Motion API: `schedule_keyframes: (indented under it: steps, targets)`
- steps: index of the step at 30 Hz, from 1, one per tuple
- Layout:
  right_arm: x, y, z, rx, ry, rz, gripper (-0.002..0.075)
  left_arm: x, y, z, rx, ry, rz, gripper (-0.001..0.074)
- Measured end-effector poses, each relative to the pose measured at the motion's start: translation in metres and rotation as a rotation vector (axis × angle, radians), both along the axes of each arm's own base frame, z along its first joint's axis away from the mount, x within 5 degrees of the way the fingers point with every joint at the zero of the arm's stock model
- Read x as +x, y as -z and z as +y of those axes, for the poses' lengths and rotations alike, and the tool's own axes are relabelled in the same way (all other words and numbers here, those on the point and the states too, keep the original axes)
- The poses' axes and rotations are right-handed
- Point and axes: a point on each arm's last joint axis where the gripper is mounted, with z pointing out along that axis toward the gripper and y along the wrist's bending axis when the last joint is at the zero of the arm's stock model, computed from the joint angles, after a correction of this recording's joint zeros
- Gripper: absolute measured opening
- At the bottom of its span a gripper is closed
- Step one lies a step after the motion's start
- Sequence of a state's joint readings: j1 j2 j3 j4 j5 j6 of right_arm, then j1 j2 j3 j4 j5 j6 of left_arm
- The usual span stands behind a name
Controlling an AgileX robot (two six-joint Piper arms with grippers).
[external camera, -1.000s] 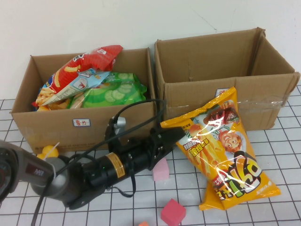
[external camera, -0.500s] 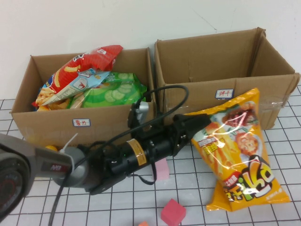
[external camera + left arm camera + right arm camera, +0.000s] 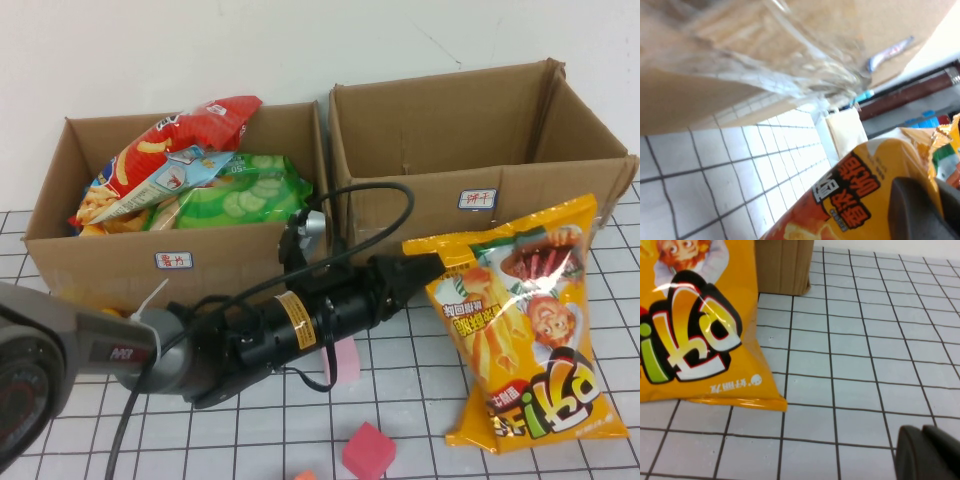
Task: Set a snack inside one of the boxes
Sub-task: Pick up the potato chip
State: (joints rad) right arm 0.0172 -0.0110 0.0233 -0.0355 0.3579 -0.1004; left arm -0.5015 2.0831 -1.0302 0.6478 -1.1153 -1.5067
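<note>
1. The worktop (image 3: 600,470) is white with a dark grid of lines, and a plain pale wall (image 3: 300,50) rises behind it.
2. Two cardboard boxes stand side by side at the back: the left box (image 3: 100,270) holds three snack bags, red (image 3: 190,135), pale blue (image 3: 165,180) and green (image 3: 250,195); the right box (image 3: 520,215) shows no contents from here.
3. The orange snack bag (image 3: 525,330) leans in front of the right box, its top corner against the box's front wall.
4. Since a second ago the orange snack bag has shifted to the right along that box, and the left gripper (image 3: 430,268) has gone from wide open to closed on the bag's upper left edge.
5. One pink foam block (image 3: 345,360) lies under the left arm; a darker pink one (image 3: 368,450) sits nearer the camera.
6. The right gripper (image 3: 927,452) hovers over bare worktop beside the bag's bottom corner; it is shut on nothing.
</note>
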Motion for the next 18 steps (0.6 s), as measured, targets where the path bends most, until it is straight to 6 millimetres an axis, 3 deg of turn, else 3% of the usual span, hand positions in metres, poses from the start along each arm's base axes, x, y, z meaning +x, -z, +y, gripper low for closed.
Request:
schedule_keyframes:
  steps: [9, 18]
  targets:
    - [0.000, 0.000, 0.000, 0.000, 0.000, 0.000, -0.0001, -0.006, -0.013, -0.002, -0.015, 0.059, -0.013, 0.0004]
    - [0.000, 0.000, 0.000, 0.000, 0.000, 0.000, -0.0001, -0.021, -0.078, 0.004, -0.032, 0.088, -0.170, 0.0001]
